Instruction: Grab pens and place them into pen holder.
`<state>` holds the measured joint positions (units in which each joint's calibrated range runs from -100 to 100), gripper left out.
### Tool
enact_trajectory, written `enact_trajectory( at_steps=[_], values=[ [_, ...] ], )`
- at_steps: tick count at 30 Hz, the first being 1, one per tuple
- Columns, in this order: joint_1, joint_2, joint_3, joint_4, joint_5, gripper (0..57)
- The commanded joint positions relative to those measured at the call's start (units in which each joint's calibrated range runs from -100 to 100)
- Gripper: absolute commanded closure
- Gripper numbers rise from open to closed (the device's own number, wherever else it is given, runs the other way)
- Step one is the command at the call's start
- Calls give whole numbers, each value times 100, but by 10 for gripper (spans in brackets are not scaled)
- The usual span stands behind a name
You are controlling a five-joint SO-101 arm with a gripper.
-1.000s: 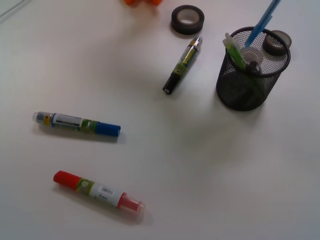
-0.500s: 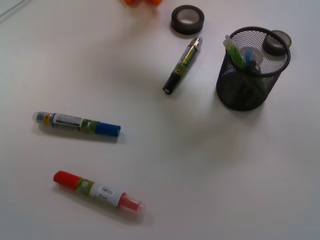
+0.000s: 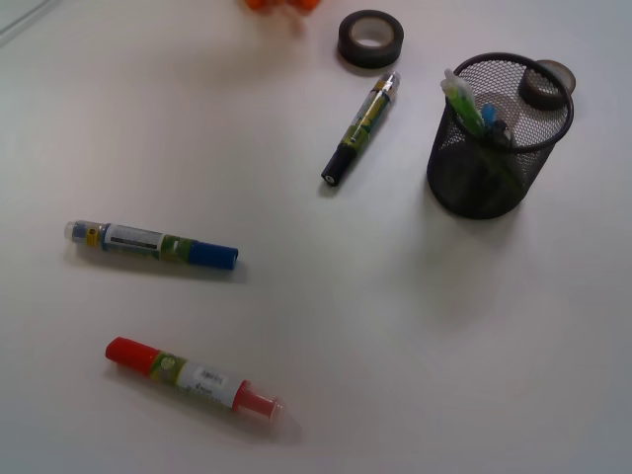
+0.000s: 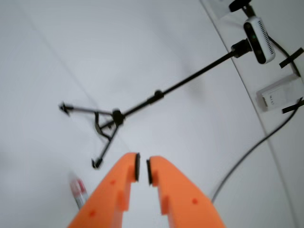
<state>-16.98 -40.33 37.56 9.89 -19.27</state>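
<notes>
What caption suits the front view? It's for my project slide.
Three pens lie on the white table; the mesh pen holder already has a green pen inside.

Plain white tabletop [image 3: 474,346], soft light

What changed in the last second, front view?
The light blue pen dropped from sticking high above the rim to sitting inside the pen holder, beside the green pen. The three pens on the table and the tape roll stayed put.
</notes>
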Motion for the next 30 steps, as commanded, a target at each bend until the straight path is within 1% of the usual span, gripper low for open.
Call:
enact_trajectory(
  at_steps=[1, 5, 8, 13, 18, 27, 30],
  values=[
    [506, -978, 828, 1049, 972, 571],
    [864, -1963, 2186, 1872, 1485, 571],
    [947, -2677, 3201, 2239, 1802, 571],
    [969, -3655, 4641, 2817, 1954, 571],
    [1201, -4403, 5737, 3272, 2085, 571],
    [1605, -5754, 5945, 4575, 2144, 571],
    [1620, -5890, 5936, 4829, 2149, 571]
  ],
)
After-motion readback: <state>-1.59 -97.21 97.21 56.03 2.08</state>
